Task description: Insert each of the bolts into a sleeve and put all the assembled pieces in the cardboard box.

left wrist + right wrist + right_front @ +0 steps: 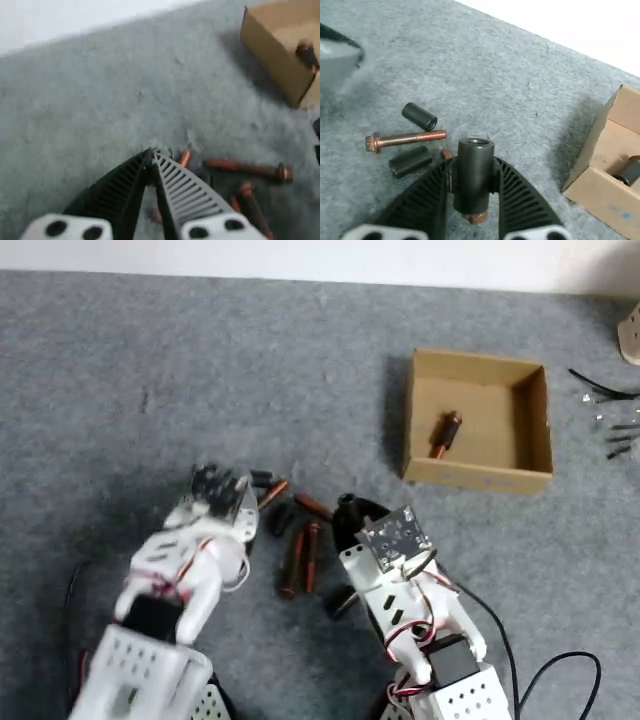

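My right pincer (pixel 472 172) grips a black sleeve (pixel 471 150), held upright above the grey carpet (pixel 150 360) near the middle of the scene. My left pincer (pixel 151 154) is clenched, its tips pressed together, low over the carpet just left of the scattered parts. Between the two arms lie loose bolts (pixel 312 555) and spare sleeves (pixel 262 478). The cardboard box (pixel 478 477) sits at the far right, with one assembled piece (pixel 445 433) lying inside it.
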{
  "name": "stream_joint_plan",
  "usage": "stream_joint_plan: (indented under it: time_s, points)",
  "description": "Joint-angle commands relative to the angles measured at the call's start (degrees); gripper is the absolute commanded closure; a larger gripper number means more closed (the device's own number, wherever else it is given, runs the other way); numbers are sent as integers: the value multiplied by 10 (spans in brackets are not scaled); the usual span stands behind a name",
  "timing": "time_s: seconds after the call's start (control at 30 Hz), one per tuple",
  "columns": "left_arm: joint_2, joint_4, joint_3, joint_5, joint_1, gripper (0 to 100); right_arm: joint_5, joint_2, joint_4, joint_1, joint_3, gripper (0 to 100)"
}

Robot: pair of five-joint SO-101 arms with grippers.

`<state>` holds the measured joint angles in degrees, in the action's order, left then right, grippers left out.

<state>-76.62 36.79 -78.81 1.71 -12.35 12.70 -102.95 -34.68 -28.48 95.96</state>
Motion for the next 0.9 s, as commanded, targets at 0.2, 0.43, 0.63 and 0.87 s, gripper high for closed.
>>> stream_joint_plan:
  time_s: [0.2, 0.43, 0.63, 0.87]
  points:
    - [592, 190, 363, 63, -12, 976, 5, -6, 10, 7, 80, 988]
    - [637, 215, 390, 66, -11, 794, 5, -7, 10, 7, 80, 988]
    - [640, 187, 381, 90, -6, 794, 5, -7, 10, 7, 80, 988]
    - [640, 88, 328, 92, 7, 794, 5, -7, 10, 7, 80, 988]
